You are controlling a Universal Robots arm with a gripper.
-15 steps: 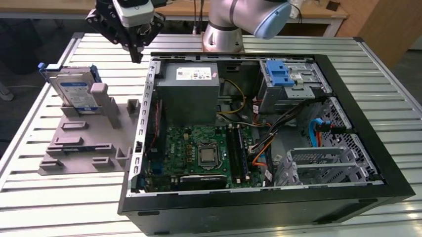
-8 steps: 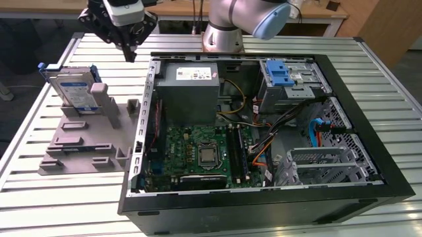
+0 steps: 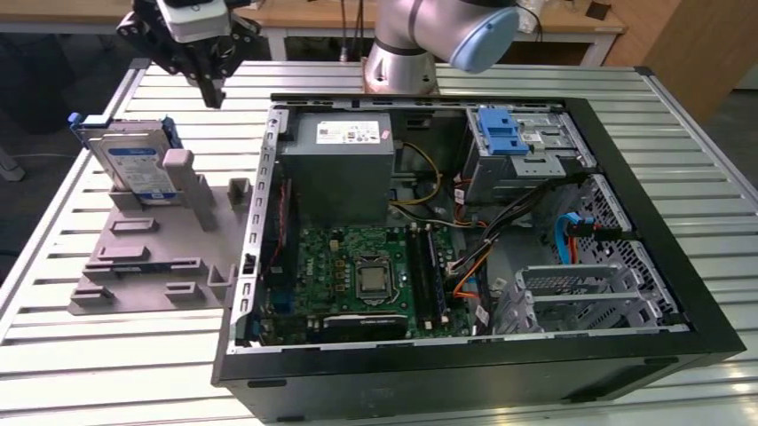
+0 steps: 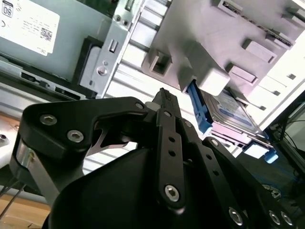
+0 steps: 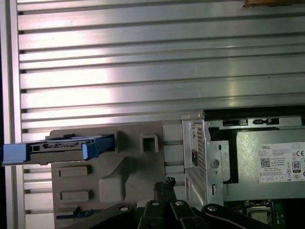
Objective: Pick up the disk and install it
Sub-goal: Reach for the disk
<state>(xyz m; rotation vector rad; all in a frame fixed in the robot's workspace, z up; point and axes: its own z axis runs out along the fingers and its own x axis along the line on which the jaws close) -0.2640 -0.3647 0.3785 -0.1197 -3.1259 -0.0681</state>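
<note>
Hovering near disk (image 3: 128,164) with gripper (image 3: 215,96) closed, empty. Standing on edge in grey holder (image 3: 142,266) beside open computer case (image 3: 474,364).

Tool (image 3: 215,94) pointing down, fingers (image 4: 167,129) pressed together

Slatted aluminium counter (image 3: 675,124) carrying an open black computer tower (image 3: 474,383) laid on its side. Inside, toward the back of the exterior view: grey power supply (image 3: 343,169) with a white sticker, and to the exterior view's right of it, a metal drive cage (image 3: 527,164) topped by a ridged blue latch tab (image 3: 501,133). Nearer the front: green motherboard (image 3: 337,266), orange and yellow cables (image 3: 464,266), blue cable (image 3: 566,232). Just beside the tower, at the exterior view's left, a grey plastic fixture (image 3: 148,266) with raised blocks and slots.
</note>
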